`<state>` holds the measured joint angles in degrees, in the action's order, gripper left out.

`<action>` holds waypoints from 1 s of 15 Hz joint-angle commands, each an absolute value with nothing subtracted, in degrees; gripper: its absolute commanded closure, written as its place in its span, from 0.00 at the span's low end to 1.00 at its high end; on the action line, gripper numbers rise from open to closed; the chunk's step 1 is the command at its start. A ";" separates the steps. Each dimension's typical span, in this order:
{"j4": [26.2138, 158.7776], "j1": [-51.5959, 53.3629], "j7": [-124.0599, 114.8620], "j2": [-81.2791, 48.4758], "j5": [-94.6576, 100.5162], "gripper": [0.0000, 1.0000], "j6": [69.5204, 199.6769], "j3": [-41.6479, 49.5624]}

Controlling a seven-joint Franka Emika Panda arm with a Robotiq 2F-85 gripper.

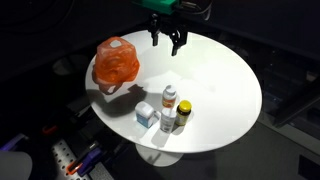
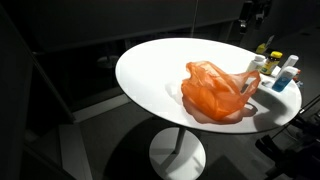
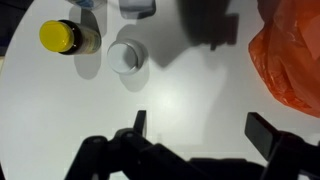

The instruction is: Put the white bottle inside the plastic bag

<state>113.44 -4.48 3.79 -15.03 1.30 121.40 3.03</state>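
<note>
The white bottle (image 1: 169, 98) stands upright on the round white table (image 1: 215, 70), in a small cluster of containers. In the wrist view I see its white cap (image 3: 126, 56) from above. The orange plastic bag (image 1: 117, 62) lies crumpled near the table's edge. It also shows in an exterior view (image 2: 215, 90) and at the wrist view's side (image 3: 295, 55). My gripper (image 1: 166, 38) hangs open and empty above the table's far side, apart from both bottle and bag. Its two fingers (image 3: 205, 130) are spread over bare tabletop.
A yellow-capped bottle (image 1: 184, 113) (image 3: 62, 37), a white-and-blue box (image 1: 147, 113) and another small white bottle (image 1: 167, 122) stand close around the white bottle. The cluster (image 2: 275, 65) sits by the table's rim. The surroundings are dark.
</note>
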 commanded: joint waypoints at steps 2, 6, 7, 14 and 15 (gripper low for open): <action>116.07 -5.26 2.69 -17.74 -0.79 0.00 126.16 3.65; 118.61 -6.08 0.76 -20.17 -1.12 0.00 131.69 5.01; 119.08 -6.37 0.44 -20.60 -1.35 0.00 132.69 5.30; 122.64 -7.88 -0.33 -20.25 -1.45 0.00 135.41 6.94; 122.91 -7.93 -0.51 -20.26 -1.49 0.00 135.40 7.08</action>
